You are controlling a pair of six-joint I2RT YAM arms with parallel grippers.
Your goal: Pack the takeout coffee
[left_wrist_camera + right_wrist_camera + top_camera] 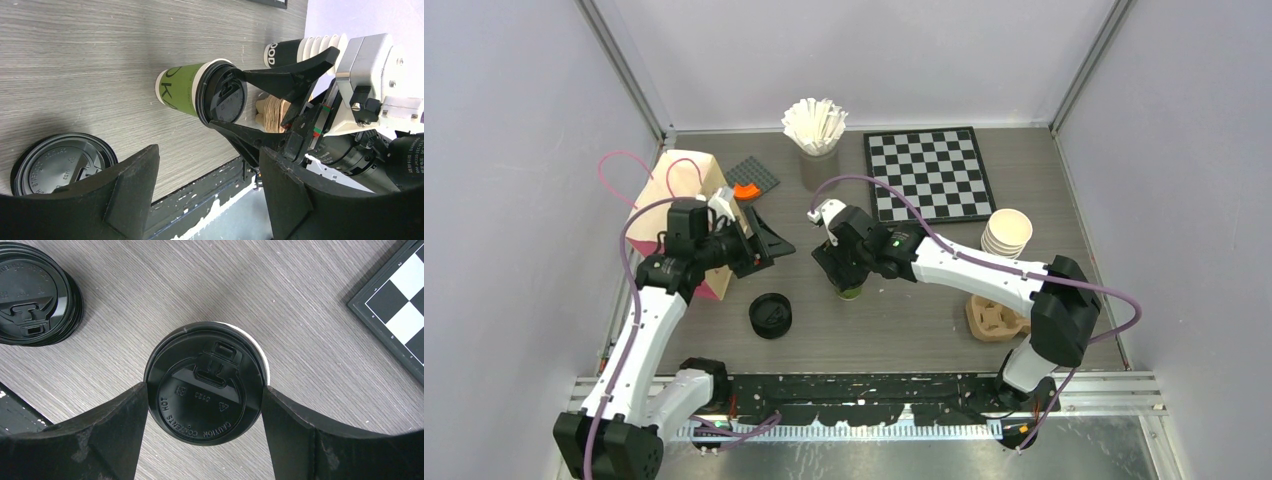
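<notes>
The takeout coffee (852, 291), a green paper cup with a black lid (205, 365), stands upright mid-table. My right gripper (844, 268) comes down on it from above, and its two fingers press the lid's rim on opposite sides (205, 390). In the left wrist view the cup's green wall (181, 90) and the lid (222, 95) show between those fingers. My left gripper (774, 245) hovers to the cup's left, in front of the paper bag, pointing at the cup. Its jaws stand open with nothing between them (209, 150).
A stack of spare black lids (770, 315) lies near the front, left of the cup. The cream paper bag (679, 185) stands at the left. A brown cup carrier (994, 318) and a stack of empty cups (1007, 232) sit at the right, a chessboard (929, 173) behind.
</notes>
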